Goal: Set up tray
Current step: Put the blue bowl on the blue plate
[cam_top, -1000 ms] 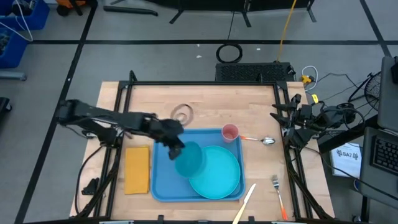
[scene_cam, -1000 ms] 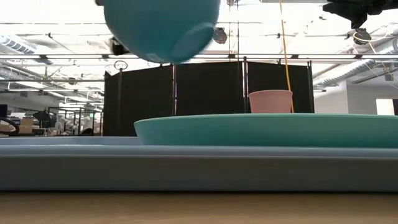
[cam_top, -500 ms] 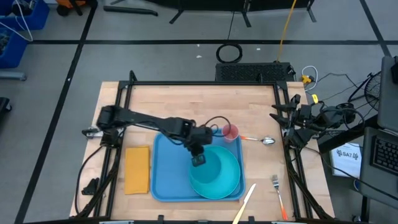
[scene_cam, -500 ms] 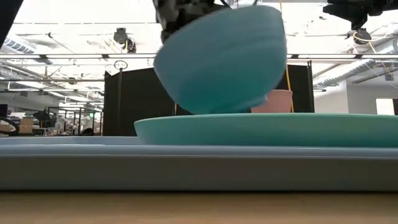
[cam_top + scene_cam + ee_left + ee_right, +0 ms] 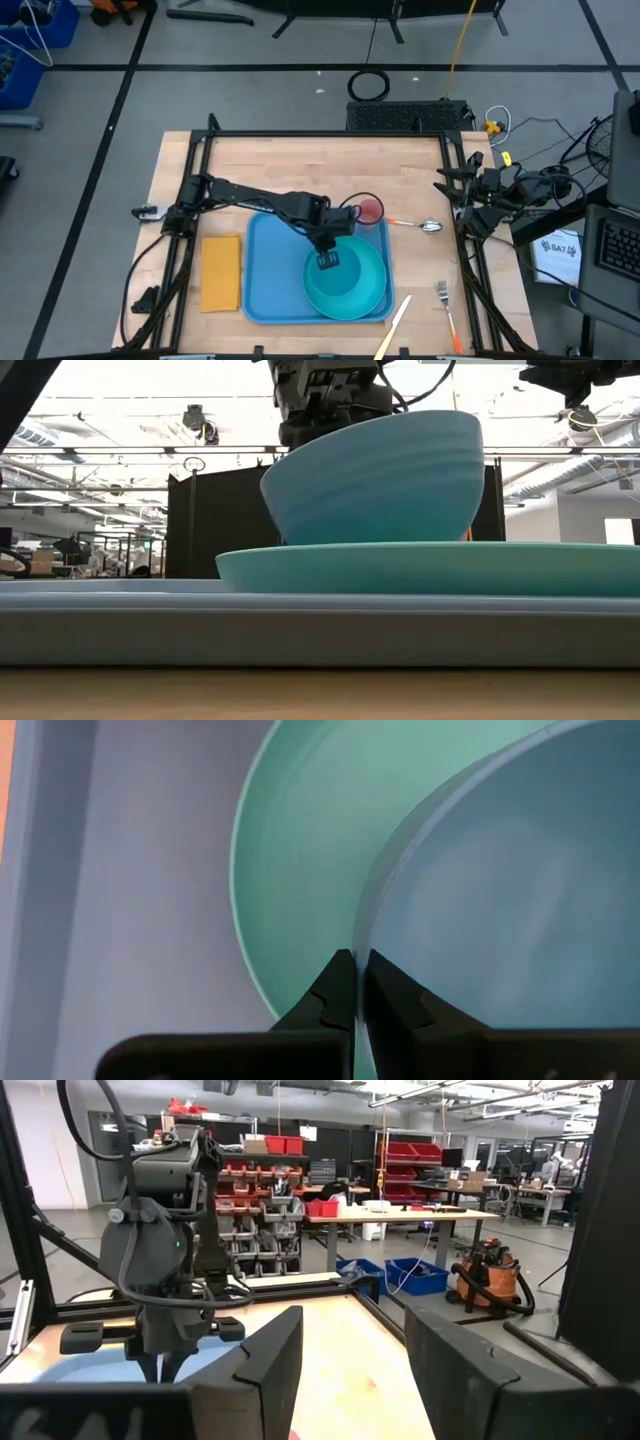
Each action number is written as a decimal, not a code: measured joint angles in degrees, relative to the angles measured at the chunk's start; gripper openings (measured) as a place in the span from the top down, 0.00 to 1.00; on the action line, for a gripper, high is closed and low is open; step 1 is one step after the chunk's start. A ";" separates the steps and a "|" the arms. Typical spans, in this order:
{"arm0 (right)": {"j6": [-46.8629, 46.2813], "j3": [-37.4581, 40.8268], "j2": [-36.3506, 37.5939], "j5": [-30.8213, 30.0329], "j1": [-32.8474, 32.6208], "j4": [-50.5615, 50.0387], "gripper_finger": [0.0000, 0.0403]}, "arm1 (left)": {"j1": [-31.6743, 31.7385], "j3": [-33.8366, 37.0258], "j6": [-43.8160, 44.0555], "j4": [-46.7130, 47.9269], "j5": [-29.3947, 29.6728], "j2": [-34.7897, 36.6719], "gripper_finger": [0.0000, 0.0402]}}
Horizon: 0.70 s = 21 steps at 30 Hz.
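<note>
The turquoise bowl (image 5: 348,280) is held tilted over the round turquoise plate (image 5: 372,300). The plate lies in the right part of the blue tray (image 5: 268,275). In the low view the plate's rim (image 5: 430,565) hides the base of the bowl (image 5: 375,480). My left gripper (image 5: 327,258) reaches over the tray from its far left and is shut on the bowl's rim. My right gripper (image 5: 350,1365) waits open at the table's right edge, touching nothing. My left gripper (image 5: 354,965) pinches the bowl's rim (image 5: 362,925) on the bowl's far-left side, with one finger (image 5: 395,1005) inside the bowl and the other finger (image 5: 325,1000) outside. The fingers come from above, pointing down. The bowl is tilted over the plate (image 5: 300,850); whether its base rests there is hidden.
A pink cup (image 5: 370,211) stands at the tray's far right corner, close to the left arm. A spoon (image 5: 425,226), a fork (image 5: 446,302) and a pale knife (image 5: 393,328) lie right of the tray. An orange-yellow napkin (image 5: 221,272) lies left of it.
My left gripper has carried the bowl from above the tray's left part toward the table's right and down over the plate. The bowl, tilted and high a second ago, is now low over the plate but still tilted. The gripper has stayed shut on the rim.
</note>
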<state>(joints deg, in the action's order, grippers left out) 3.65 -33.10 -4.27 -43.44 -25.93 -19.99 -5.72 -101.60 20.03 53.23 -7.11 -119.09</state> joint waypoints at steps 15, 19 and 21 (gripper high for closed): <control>-0.01 0.00 0.00 0.00 0.00 0.00 0.59 | -0.04 0.00 0.06 -1.77 -0.55 -0.27 0.98; -0.01 0.00 -0.01 -0.01 0.02 0.03 0.59 | -0.04 0.00 -0.14 -3.77 -1.93 -1.60 0.98; -0.01 0.02 -0.02 0.00 0.02 0.04 0.59 | -0.04 0.00 -0.31 -5.16 -4.24 -2.56 0.98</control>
<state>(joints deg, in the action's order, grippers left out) 3.64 -33.08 -4.29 -43.44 -25.91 -19.95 -5.76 -101.60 19.73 48.07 -11.34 -121.65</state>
